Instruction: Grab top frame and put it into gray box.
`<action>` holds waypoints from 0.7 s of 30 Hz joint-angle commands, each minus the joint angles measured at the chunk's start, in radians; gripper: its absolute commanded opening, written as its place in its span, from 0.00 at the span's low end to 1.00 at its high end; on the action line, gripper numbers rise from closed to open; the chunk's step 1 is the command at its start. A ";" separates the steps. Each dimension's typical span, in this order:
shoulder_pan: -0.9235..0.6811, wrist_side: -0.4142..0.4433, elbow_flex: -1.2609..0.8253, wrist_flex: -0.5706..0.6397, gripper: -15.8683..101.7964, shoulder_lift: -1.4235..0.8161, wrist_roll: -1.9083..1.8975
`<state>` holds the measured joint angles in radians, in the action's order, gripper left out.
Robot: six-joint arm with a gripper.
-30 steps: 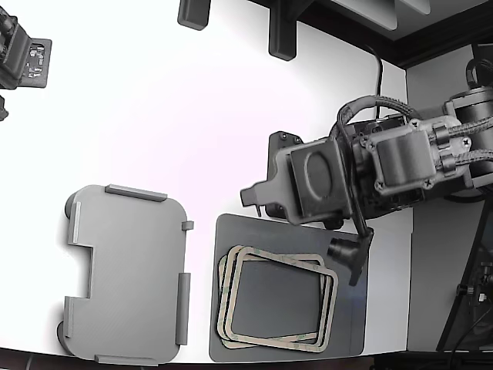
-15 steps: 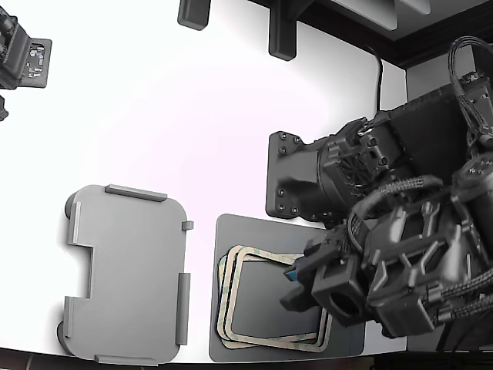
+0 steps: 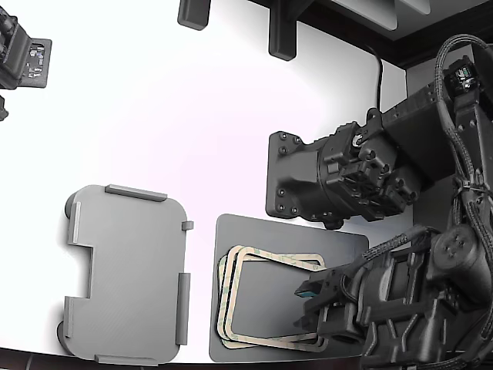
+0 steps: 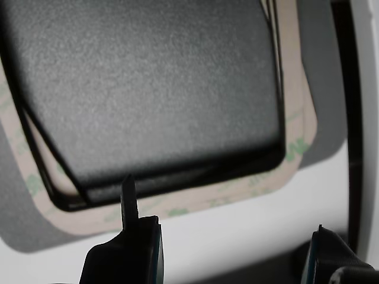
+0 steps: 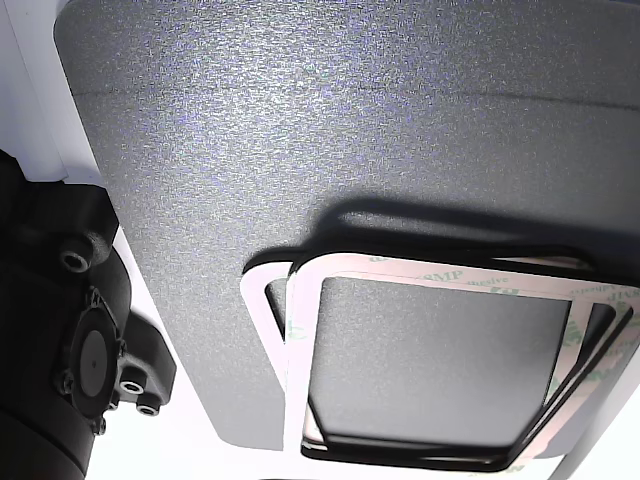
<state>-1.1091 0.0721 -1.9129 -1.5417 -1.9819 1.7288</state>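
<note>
My wrist view shows the jaws apart over the top frame (image 4: 177,207); only the exterior view shows the gray box (image 3: 127,274) at nine o'clock; since a half-second ago my gripper (image 3: 323,304) has shifted toward five o'clock.

top frame (image 3: 271,257) half behind arm

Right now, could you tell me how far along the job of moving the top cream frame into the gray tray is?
Nothing is delivered yet: the light gray plastic tray sits empty. The thin cream-beige top frame lies on its stack on the dark gray flat sheet. In hand: the open gripper hovers at the stack's edge, gripping nothing. Left: grasp, lift, carry across, place in the tray.
</note>
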 commanded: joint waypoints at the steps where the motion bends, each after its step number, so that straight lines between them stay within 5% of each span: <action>1: -0.040 0.008 -0.025 0.048 0.98 -0.006 0.015; 21: -0.202 0.003 0.207 0.000 0.97 0.328 -0.212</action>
<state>-1.3192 0.0736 -1.7411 -1.5401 -1.6475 1.5140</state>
